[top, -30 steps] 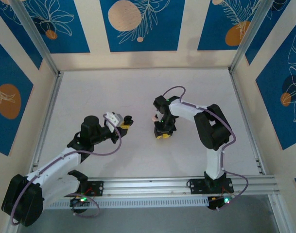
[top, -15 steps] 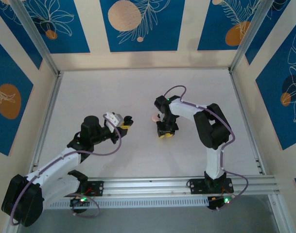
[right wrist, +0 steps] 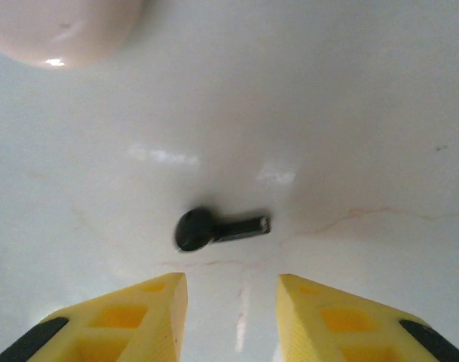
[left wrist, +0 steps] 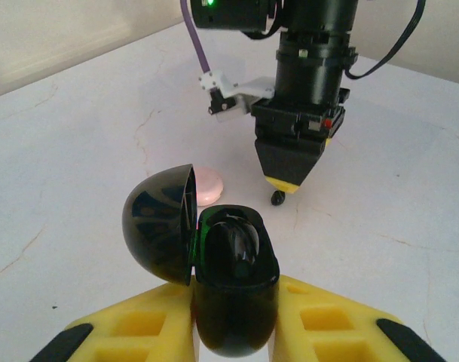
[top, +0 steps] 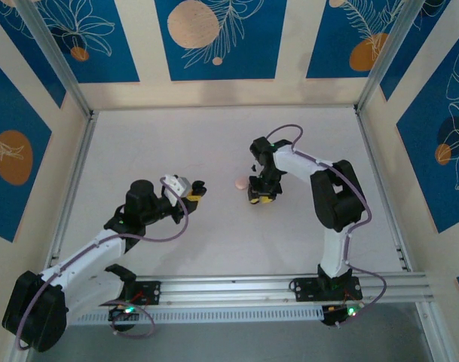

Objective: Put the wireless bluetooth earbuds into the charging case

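Earbud (left wrist: 276, 197) is not in its home yet.

Closest is the black charging case (left wrist: 233, 279). The left hand (top: 196, 193) squeezes it tight, with the lid flipped open. The inside is dark and shiny, so I cannot tell if a bud is already in there. This hand has not moved.

A little farther out on the white bench (top: 161, 136) lies a pale pink round thing (left wrist: 206, 185), maybe another case. Just beside it is the little black earbud. It lies flat on the bench, and nothing is holding it.

Right behind the earbud is the right hand (left wrist: 289, 175). It points straight down. Its two yellow fingers (right wrist: 131, 313) stand a bit apart with nothing between them. From its own camera, the earbud lies just past the fingertips, in line with the gap.

A second ago this hand was nearer the front of the bench and crowded the pink thing. Now it has slid back and a bit to the side. The pink thing sits out in the open, and the hand is over the earbud. I think it is getting ready to drop down and pinch the earbud. Then it must carry the earbud to the open case, which is well apart on the left.
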Available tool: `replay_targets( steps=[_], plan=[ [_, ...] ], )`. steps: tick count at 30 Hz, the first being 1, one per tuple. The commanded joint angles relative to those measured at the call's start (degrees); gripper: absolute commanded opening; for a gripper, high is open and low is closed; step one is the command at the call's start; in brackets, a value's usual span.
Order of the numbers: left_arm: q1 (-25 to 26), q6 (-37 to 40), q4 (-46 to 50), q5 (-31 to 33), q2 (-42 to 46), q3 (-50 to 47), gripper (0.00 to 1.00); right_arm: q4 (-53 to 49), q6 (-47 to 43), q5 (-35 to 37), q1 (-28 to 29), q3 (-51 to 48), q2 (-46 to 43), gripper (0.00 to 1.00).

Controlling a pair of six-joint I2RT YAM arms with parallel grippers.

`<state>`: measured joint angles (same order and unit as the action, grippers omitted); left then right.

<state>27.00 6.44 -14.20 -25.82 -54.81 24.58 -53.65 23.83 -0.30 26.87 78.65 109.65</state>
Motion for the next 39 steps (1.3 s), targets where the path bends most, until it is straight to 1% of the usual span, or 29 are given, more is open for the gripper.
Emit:
replay_targets(
  steps=[1,5,6,8,12,16,21,25,32,39],
  plan=[
    [-0.56,0.51,0.22,-0.09,0.43,0.21,0.25,-1.87,-1.27,-4.16,0.32,1.72,-2.45,0.36],
    [-0.58,0.64,0.68,-0.08,0.67,0.25,0.25,-6.49,-9.13,3.35,2.04,6.66,0.77,0.36],
    [-0.56,0.68,0.66,0.01,0.80,0.16,0.25,-6.74,-10.50,4.12,2.00,7.52,1.44,0.37],
    [-0.56,0.68,0.73,0.06,1.04,0.08,0.25,-6.19,-12.02,2.93,1.41,8.82,2.52,0.37],
    [-0.61,0.34,1.01,0.49,1.85,-0.32,0.25,-4.16,-12.33,-1.43,0.13,8.89,4.11,0.38],
    [-0.60,0.71,1.81,0.99,2.78,-0.37,0.25,-3.16,-13.00,-2.35,-0.38,8.54,5.73,0.39],
    [-0.55,1.03,2.33,1.03,2.71,-0.14,0.26,-1.24,-13.20,-5.30,-1.07,7.88,8.13,0.42],
    [-0.56,0.75,2.33,1.21,2.84,-0.24,0.26,-1.02,-13.30,-5.29,-1.12,7.02,9.22,0.42],
    [-0.55,0.81,2.33,1.13,2.53,-0.15,0.26,-1.88,-13.06,-5.24,-1.04,3.41,8.54,0.42],
    [-0.55,0.68,2.00,0.97,2.29,-0.23,0.26,-2.75,-11.91,-7.04,-0.27,-0.23,4.99,0.42]
  ],
)
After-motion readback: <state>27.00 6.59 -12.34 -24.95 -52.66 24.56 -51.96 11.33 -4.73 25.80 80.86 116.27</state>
